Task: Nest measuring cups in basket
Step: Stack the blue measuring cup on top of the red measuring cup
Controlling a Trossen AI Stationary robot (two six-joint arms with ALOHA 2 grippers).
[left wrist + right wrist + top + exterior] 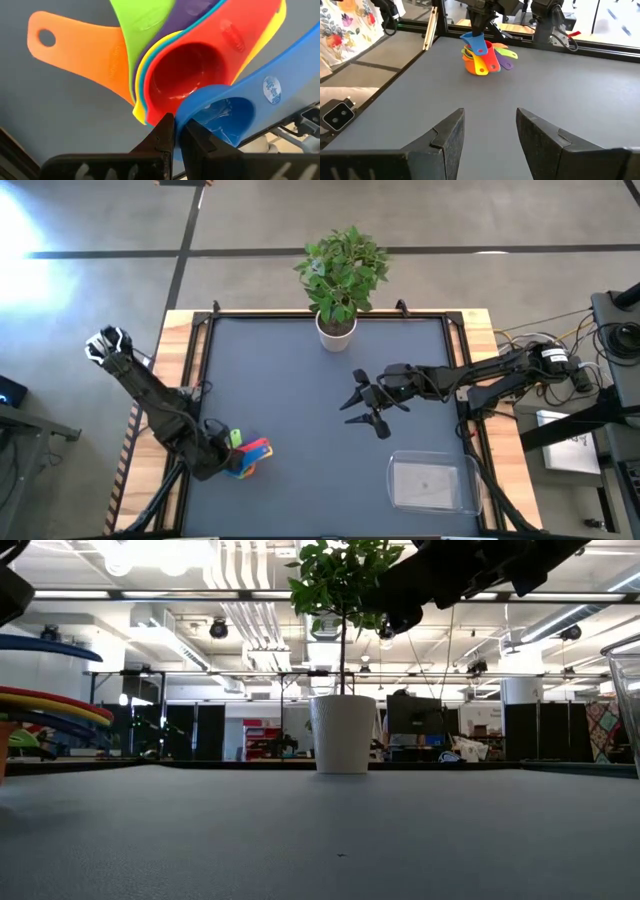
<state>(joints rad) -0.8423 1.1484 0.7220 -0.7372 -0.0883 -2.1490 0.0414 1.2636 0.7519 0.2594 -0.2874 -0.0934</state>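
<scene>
The measuring cups (247, 455) sit nested in a loose fan near the table's near-left corner, with blue, red, yellow, orange, green and purple showing (481, 59). Their handles spread out, and the lowest, orange cup (468, 68) rests on the table. My left gripper (175, 132) is down on this stack, shut on the blue cup (225, 107). My right gripper (362, 408) hovers open over the table's middle right, far from the cups. The clear basket (432, 483) lies at the near right with nothing in it. My left gripper pinches the blue cup's rim wall (186, 116) on the side next to the red cup (182, 75). One finger (197, 137) is over the blue bowl and the other (164, 131) is outside it. The fingers come from above, slanting down. The blue cup sits tilted on top of the stack, its handle (479, 46) sloping down.
A white plant pot (337, 330) with a leafy plant stands at the middle of the table's far edge. Bare dark tabletop lies between the cups and the basket (630, 700). Wooden rails and black frame bars run along the table's sides.
</scene>
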